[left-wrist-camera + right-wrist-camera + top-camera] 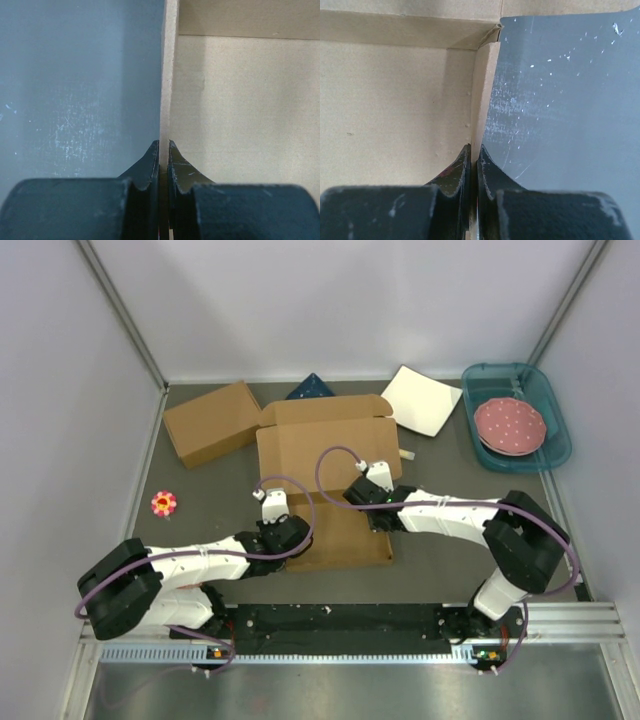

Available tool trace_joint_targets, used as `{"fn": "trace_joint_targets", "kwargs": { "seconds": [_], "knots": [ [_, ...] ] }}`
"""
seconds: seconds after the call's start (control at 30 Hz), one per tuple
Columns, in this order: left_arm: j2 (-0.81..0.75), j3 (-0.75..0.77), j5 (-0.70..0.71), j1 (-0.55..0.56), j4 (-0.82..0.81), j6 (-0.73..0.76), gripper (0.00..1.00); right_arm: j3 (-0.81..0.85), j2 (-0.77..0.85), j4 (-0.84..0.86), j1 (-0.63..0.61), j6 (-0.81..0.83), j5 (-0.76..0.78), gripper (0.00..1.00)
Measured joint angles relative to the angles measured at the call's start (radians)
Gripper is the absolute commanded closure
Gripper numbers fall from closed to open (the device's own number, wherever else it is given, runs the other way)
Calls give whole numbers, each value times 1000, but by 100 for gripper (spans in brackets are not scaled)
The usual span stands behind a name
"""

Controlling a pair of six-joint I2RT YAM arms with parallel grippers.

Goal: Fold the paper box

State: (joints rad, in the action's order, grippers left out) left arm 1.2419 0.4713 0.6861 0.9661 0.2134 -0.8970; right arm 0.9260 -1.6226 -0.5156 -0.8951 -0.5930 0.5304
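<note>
The paper box (325,455) lies in the middle of the grey counter (200,550), just ahead of both arms, its lid flap laid open toward the far side and its open top facing up. The left pincer (283,538) is at the box's left side, near the front; in the left wrist view its dark fingers (150,167) are pressed almost together on the thin upright edge of the side wall, with bare counter (75,100) to the left of the wall and the inside of the box (240,125) to the right. The right pincer (372,505) is at the opposite side; in its wrist view the pincer (474,152) is likewise nipped narrow on the standing right wall, cardboard (385,110) on the left, scuffed counter (570,100) on the right, and a folded box corner at the far end of the wall. Behind the paper box, to the left, sits a deeper brown cardboard box (212,423), touching or just beside the lid flap. A dark blue object (311,388) lies at the back, a white square plate (422,400) to its right, and a teal tub (555,430) holding pink dotted plates (510,426) at far right. A small flower toy (164,503) lies at left, well apart from the box
</note>
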Motion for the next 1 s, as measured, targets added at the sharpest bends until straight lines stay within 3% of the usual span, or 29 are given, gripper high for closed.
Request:
{"fn": "trace_joint_targets", "kwargs": {
  "seconds": [0.43,0.47,0.5,0.6,0.7,1.0],
  "knots": [
    [1,0,13,10,1,-7,100,-79,-10,106,-1,-107,6,100],
    [1,0,14,10,2,-8,100,-82,-5,110,-1,-109,7,96],
    [1,0,15,10,2,-8,100,-88,1,114,1,-111,6,84],
    [0,0,18,12,5,-8,100,-87,20,106,3,-126,-3,65],
    [-2,0,22,14,19,-7,100,-73,28,55,6,-137,-10,54],
    [-3,0,37,25,33,-11,100,-23,55,-106,2,-134,-111,42]
  ]
}}
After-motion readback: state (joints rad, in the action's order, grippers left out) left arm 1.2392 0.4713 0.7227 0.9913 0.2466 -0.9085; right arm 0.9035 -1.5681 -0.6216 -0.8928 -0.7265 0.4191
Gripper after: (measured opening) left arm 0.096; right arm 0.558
